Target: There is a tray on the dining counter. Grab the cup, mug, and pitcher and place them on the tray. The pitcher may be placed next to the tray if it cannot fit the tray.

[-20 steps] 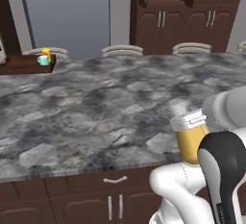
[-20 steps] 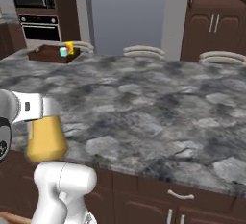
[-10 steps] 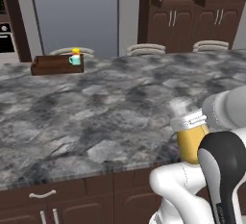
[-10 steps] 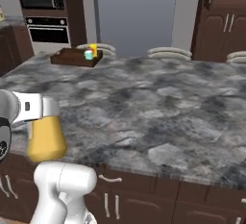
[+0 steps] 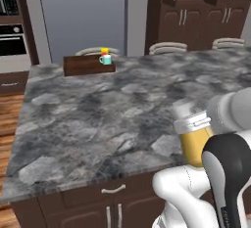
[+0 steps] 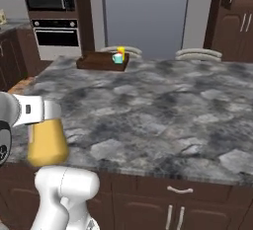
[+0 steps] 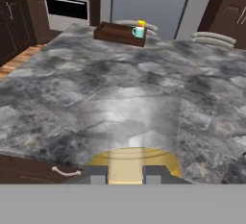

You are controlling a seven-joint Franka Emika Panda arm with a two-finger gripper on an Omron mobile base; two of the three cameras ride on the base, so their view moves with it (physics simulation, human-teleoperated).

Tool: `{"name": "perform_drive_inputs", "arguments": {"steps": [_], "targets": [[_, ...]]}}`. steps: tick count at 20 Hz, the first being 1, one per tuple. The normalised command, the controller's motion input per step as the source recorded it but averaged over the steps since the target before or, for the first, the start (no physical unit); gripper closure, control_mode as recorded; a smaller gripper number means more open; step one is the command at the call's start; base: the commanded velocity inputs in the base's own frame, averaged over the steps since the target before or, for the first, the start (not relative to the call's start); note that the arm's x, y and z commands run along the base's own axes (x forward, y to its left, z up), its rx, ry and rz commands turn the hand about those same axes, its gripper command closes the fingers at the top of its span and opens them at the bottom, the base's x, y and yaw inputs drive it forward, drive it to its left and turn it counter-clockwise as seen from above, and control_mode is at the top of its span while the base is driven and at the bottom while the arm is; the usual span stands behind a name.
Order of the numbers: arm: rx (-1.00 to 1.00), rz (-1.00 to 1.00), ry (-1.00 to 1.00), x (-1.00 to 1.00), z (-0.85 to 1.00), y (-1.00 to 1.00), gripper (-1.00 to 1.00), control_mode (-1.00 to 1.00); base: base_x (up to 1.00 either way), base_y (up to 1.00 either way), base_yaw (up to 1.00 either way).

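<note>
The mustard-gold pitcher (image 5: 195, 147) hangs at the near edge of the dining counter (image 5: 98, 119), with my gripper (image 5: 194, 123) shut on its top. From the other side, the pitcher (image 6: 47, 144) hangs under the gripper (image 6: 41, 113). In the hand view its handle (image 7: 134, 156) sits between the fingertips (image 7: 98, 174). At the far end of the counter lies the dark wooden tray (image 5: 87, 65). The teal mug (image 5: 106, 59) stands on its right end, with the yellow cup (image 5: 104, 51) just behind it. The tray (image 7: 116, 33), mug (image 7: 138, 32) and cup (image 7: 141, 24) lie straight ahead of the hand.
Pale stool backs (image 5: 168, 48) line the counter's far side. A grey fridge (image 6: 146, 14) stands behind them, with an oven and microwave (image 6: 55, 31) to its left and dark cabinets (image 5: 196, 16) to the right. Wood floor (image 5: 7, 119) lies past the counter's left end.
The base has driven, so the whole scene has shifted right and the tray end of the counter looks nearer. The pitcher stays in my grip, unchanged.
</note>
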Motion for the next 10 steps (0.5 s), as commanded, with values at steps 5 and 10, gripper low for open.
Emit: {"name": "perform_drive_inputs", "arguments": {"steps": [5, 10], "targets": [[0.0, 0.0, 0.0, 0.0, 0.0, 0.0, 1.0, 1.0, 0.3, 1.0, -0.28], [0.0, 0.0, 0.0, 0.0, 0.0, 0.0, 1.0, 1.0, 0.39, 1.0, -0.35]]}}
